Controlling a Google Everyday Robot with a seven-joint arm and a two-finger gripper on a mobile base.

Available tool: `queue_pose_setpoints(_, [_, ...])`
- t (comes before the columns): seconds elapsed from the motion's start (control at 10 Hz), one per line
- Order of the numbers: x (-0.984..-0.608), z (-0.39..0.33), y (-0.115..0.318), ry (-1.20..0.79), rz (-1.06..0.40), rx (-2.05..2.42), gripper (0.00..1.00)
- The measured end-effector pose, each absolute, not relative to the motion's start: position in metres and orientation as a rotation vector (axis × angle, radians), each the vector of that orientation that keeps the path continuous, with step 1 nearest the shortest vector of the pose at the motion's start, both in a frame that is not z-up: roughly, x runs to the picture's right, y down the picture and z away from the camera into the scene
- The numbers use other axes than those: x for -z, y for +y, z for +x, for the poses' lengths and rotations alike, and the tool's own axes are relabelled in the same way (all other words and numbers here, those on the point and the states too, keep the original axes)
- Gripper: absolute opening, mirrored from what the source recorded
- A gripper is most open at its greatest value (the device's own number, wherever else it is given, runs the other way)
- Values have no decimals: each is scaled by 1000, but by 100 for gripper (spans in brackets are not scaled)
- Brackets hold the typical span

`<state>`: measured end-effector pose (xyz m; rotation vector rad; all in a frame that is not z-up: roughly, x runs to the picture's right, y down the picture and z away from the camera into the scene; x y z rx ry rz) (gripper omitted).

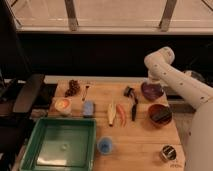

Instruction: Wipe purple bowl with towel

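The purple bowl (152, 91) sits at the back right of the wooden table, small, round and dark plum. My white arm reaches in from the right and bends down over it. The gripper (151, 82) is at the bowl's upper rim, pointing down into it, shut. The towel is hidden; no pale cloth shows in or around the bowl, and I cannot tell whether anything is held.
A reddish-brown bowl (160, 114) with a dark block stands just in front of the purple bowl. A black utensil (133, 104), banana (111, 113), blue sponge (88, 108), blue cup (105, 145), green tray (40, 131), grapes (74, 88) and a can (167, 153) share the table.
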<state>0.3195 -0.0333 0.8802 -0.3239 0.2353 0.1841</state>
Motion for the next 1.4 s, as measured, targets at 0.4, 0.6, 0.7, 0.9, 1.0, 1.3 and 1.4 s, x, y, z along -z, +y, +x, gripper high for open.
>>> queue_pose_setpoints(0.4, [-905,319,-18,189,-350,-223,0])
queue_pose_setpoints(0.6, [-908,319,-9,176,-371,-232,0])
queue_pose_setpoints(0.7, [-908,319,-4,174,-383,-236,0])
queue_pose_setpoints(0.9, [-901,322,6,170,-405,-251,0])
queue_pose_setpoints(1.0, [-893,325,10,179,-410,-250,0])
queue_pose_setpoints(1.3, [-888,330,6,245,-423,-216,0])
queue_pose_setpoints(1.4, [-890,337,2,269,-424,-210,0])
